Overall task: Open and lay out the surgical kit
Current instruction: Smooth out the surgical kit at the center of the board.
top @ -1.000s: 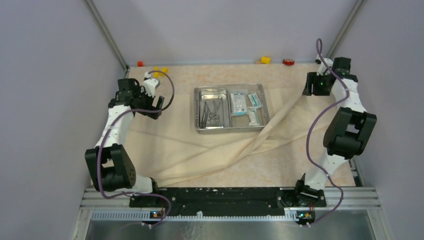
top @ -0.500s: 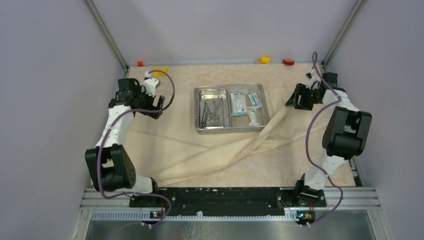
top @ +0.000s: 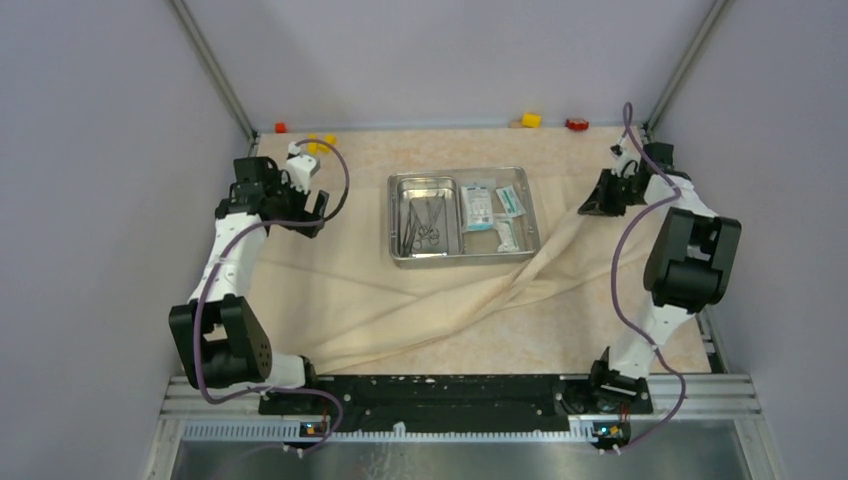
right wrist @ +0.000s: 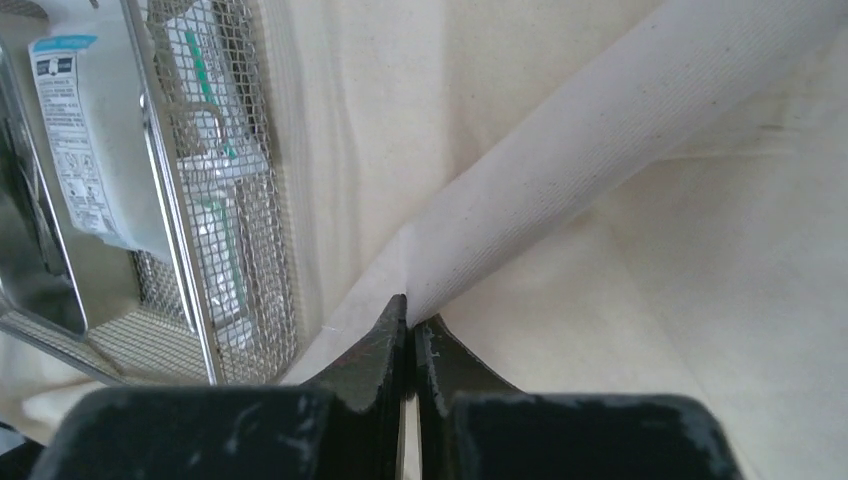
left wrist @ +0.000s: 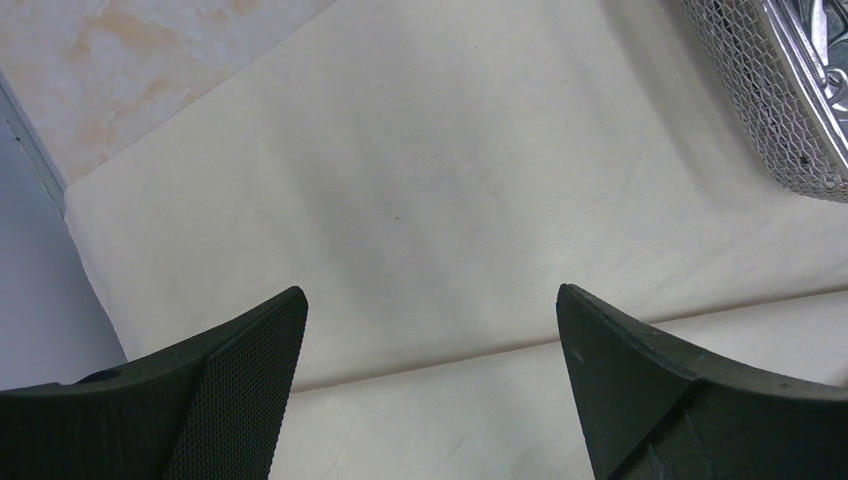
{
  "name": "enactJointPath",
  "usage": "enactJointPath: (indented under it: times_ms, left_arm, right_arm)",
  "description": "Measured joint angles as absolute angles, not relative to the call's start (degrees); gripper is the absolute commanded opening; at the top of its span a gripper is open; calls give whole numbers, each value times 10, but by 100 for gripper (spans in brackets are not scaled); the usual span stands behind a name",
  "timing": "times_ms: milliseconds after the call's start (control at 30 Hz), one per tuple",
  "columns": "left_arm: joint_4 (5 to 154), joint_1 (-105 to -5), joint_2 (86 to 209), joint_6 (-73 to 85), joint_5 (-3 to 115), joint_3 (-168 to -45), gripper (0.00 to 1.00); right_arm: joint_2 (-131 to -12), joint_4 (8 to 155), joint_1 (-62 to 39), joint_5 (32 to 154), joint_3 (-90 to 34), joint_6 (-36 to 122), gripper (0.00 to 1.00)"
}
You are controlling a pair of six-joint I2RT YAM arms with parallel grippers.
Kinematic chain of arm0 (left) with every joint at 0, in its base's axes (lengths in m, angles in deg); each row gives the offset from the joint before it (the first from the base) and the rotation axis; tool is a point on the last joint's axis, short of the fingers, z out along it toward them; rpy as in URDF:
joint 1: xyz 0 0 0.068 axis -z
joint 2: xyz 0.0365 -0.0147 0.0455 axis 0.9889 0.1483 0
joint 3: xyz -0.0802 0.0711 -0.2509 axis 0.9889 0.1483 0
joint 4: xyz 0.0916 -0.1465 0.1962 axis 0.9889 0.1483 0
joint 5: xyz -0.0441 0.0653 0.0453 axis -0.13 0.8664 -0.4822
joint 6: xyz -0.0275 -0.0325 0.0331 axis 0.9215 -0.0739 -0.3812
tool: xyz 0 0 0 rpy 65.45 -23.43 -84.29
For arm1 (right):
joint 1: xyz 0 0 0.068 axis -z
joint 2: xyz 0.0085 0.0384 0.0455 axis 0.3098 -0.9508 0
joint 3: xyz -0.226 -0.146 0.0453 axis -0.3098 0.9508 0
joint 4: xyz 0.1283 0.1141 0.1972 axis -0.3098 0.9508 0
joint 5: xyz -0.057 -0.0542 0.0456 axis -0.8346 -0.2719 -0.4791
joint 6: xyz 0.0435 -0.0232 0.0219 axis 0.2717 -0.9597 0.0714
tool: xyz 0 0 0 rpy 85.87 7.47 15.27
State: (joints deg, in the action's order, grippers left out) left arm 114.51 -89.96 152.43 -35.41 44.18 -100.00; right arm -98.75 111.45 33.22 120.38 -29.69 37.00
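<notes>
Cloth point(top: 400, 300) lies rumpled, with tray point(top: 430, 186) resting on it between the two grippers, its long axis running from one gripper toward the other. Right gripper point(right wrist: 410, 322) is pinched closed on a raised fold point(right wrist: 600, 130) of cloth, whose ridge runs away from the tips, ahead and rightward. Packets point(right wrist: 75, 130) in the tray lie ahead-left. Left gripper point(left wrist: 430, 292) hangs wide open above smooth cloth, the tray corner ahead-right.

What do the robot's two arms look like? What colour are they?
The left arm and right arm are white tubes with chunky black joints. A purple cable loops along each. The fingers are black wedges with a bumpy, dotted texture.
</notes>
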Motion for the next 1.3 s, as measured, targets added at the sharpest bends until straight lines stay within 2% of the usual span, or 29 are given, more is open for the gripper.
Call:
enactJointPath:
  times_ms: [367,467,533,667,867,1100,1300]
  left_arm:
    - [1145,-895,1499,-362,436,-992,99]
    - [1147,-894,1485,-369,436,-983,99]
    - [1147,-893,1476,-374,437,-977,99]
    - [1150,-893,1465,-380,439,-971,99]
    - [1150,-892,1468,-386,446,-970,99]
    - [1148,-885,1528,-377,458,-976,99]
    - [1141,-876,1580,-370,462,-1001,99]
  right_arm:
    - [-684,1245,332,1028,-253,225,0]
    - [-650,1295,332,980,-253,184,1]
    - [-655,1327,331,948,-253,159,5]
    - [-700,1357,327,892,-255,123,8]
    - [-895,1381,318,828,-374,86,14]
    - [-1134,1398,295,772,-623,66,31]
    - [-1244,1406,247,724,-790,63,49]
